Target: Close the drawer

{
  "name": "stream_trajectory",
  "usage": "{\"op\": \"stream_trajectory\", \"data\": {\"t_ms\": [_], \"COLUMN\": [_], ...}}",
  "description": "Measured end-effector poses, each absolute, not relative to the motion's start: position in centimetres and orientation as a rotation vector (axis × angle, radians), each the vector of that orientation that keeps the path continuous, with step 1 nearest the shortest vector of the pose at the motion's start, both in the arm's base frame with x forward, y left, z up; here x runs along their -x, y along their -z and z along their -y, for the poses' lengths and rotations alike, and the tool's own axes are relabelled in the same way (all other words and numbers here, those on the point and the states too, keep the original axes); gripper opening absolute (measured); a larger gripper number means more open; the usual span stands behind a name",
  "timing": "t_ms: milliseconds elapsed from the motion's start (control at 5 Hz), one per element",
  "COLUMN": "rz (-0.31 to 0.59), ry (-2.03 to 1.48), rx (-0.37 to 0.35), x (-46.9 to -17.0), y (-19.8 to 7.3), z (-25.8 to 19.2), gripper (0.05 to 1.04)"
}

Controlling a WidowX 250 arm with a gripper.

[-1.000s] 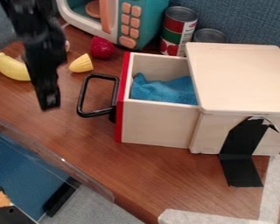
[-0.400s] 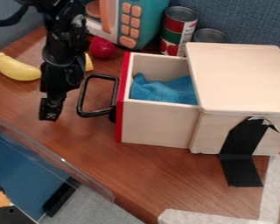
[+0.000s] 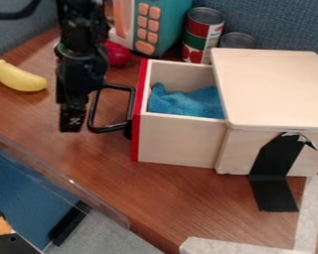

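Black handle [image 3: 109, 129] between gripper [image 3: 70, 124] and drawer [image 3: 178, 141]

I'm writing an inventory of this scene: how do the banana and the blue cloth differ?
The banana is yellow, while the cloth is blue. The banana is smooth and gently curved; the cloth is crumpled. The banana lies on the brown table, whereas the cloth lies inside the open drawer. Each is mostly one colour.
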State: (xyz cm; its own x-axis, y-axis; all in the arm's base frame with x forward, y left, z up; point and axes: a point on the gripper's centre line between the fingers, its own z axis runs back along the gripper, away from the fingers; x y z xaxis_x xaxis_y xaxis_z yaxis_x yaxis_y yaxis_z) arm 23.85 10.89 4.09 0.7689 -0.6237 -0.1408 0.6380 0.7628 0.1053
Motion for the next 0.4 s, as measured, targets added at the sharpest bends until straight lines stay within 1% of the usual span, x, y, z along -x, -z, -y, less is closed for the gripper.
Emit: {"op": "stream_trajectory", "data": {"t_ms": [200, 400], "rz": [-0.076, -0.073], "ry": [0.675, 0.677], "rx": [-0.095, -0.085], "x": [-23.64, -23.56], "y": [-5.04, -4.97], "z": [-9.71, -9.48], "gripper": [1.001, 1.001]}}
